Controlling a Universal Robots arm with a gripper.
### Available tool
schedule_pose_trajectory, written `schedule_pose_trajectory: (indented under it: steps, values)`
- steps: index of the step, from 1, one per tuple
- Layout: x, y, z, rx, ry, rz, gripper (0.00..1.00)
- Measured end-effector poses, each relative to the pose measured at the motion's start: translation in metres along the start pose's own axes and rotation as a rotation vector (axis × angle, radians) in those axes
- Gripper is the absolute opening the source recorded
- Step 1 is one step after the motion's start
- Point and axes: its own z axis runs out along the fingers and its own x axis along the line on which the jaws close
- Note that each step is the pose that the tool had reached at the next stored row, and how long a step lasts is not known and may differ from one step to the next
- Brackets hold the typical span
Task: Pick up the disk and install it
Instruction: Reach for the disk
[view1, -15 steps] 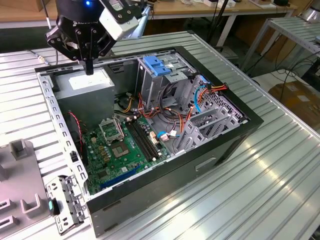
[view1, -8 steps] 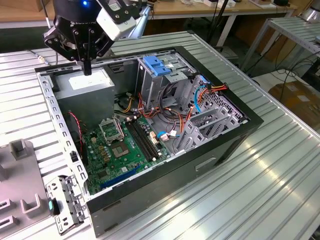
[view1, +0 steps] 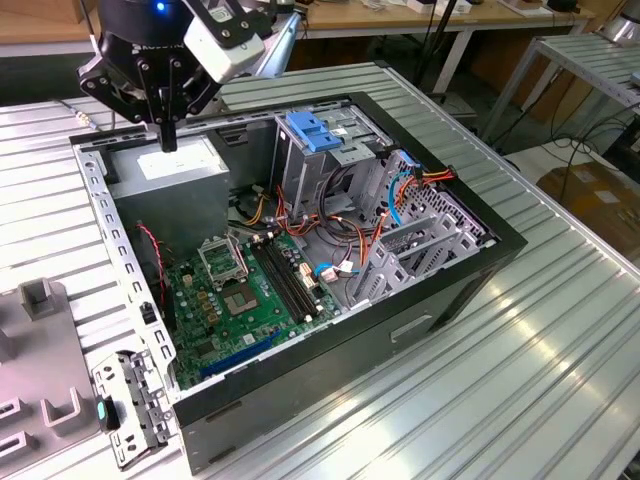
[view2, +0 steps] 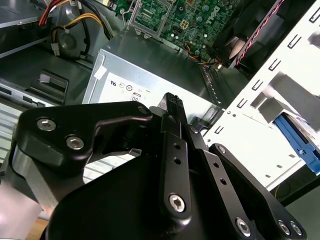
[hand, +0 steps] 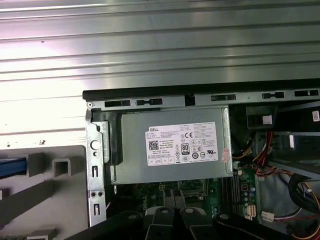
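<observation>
Hanging over the power supply (view1: 175, 168) inside the open computer case (view1: 500, 242), your pincer (view1: 168, 138) is drawn narrow, fingertips together with nothing between them. It sits near the far edge of the surface (view1: 545, 385), toward the exterior view's left. The disk (hand: 10, 167) is not in the case: what I take to be its blue side rail shows in both wrist views, resting in the grey fixture (hand: 55, 200) on the surface just beside the case wall, well apart from your pincer. Judge it as stiff and fairly heavy for its size, with smooth metal faces that could slip, and sensitive to knocks. You would do best to grip it across the two long sides, on the plastic rails near the middle so it hangs level. Keep off the label face and the connector end.
</observation>
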Motion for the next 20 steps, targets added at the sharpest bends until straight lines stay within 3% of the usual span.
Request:
schedule_pose_trajectory:
  steps: [13,20]
  values:
    - [0.0075,-0.0006,-0.0001,0.0,0.0,0.0,0.11]
    - [0.0162,-0.0012,-0.0003,0.0,0.0,0.0,0.11]
